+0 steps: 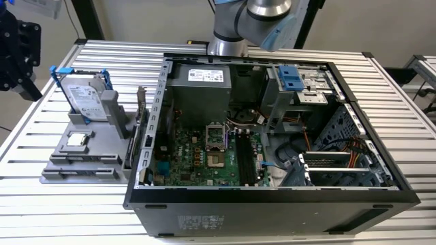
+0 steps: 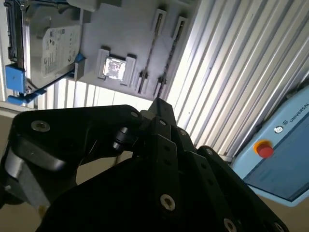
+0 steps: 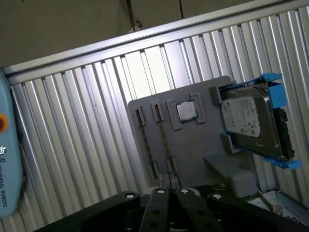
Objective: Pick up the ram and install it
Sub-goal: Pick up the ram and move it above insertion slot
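The ram [image 3: 164,140] is a thin dark stick standing on edge in a slot of the grey fixture [image 3: 193,145], beside the small square processor chip [image 3: 186,111]. In the second wrist view the ram [image 2: 153,46] lies beyond my fingertips. My black gripper [image 1: 27,87] hangs at the exterior view's left, off the table's side and apart from the fixture [image 1: 75,153]. In both wrist views its fingers meet at the tip, so the gripper [image 3: 171,192] [image 2: 159,104] is shut with nothing in it. The black motherboard slots [image 1: 242,153] lie inside the open computer case [image 1: 272,196].
A silver hard drive in a blue-trimmed frame [image 1: 87,99] stands upright on the fixture. The case has tall walls, a power supply [image 1: 201,84] and cables. A slatted metal table [image 1: 61,204] bears everything. A light blue pendant [image 2: 280,154] lies at the table's side.
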### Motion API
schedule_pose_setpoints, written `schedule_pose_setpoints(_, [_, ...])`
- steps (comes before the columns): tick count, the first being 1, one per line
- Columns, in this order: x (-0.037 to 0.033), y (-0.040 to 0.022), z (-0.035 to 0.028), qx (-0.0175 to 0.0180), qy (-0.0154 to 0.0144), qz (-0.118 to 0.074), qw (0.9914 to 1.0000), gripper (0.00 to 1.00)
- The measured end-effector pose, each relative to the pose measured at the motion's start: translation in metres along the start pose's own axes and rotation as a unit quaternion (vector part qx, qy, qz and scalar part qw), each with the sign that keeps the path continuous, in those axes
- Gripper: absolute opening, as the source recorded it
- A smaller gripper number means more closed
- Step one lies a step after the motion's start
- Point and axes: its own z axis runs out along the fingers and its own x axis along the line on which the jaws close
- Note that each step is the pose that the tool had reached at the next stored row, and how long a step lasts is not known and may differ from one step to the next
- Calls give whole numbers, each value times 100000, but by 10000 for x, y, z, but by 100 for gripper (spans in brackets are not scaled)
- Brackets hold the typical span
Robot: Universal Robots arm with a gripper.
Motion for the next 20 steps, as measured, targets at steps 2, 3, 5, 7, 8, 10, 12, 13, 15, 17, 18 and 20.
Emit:
schedule_pose_setpoints(2, [0,0,-1,-53,16,-1354,99991,0])
schedule_pose_setpoints(3, [0,0,0,-72,17,-1990,99980,0])
schedule_pose_setpoints(5, [0,0,-1,-117,29,-3177,99949,0])
schedule_pose_setpoints(7, [0,0,-1,-162,38,-4363,99905,0])
schedule_pose_setpoints(8, [0,0,0,-184,45,-4955,99877,0])
schedule_pose_setpoints(10, [0,0,0,-245,56,-6344,99798,0])
schedule_pose_setpoints(12, [0,1,0,-294,67,-7638,99707,0])
schedule_pose_setpoints(13, [0,1,0,-316,71,-8249,99659,0])
schedule_pose_setpoints(15, [0,1,-1,-356,84,-9344,99562,0])
schedule_pose_setpoints(17, [0,1,-1,-393,91,-10452,99451,0])
schedule_pose_setpoints(18, [0,1,-1,-409,95,-10885,99405,0])
schedule_pose_setpoints(20, [0,1,-1,-434,100,-11656,99317,0])
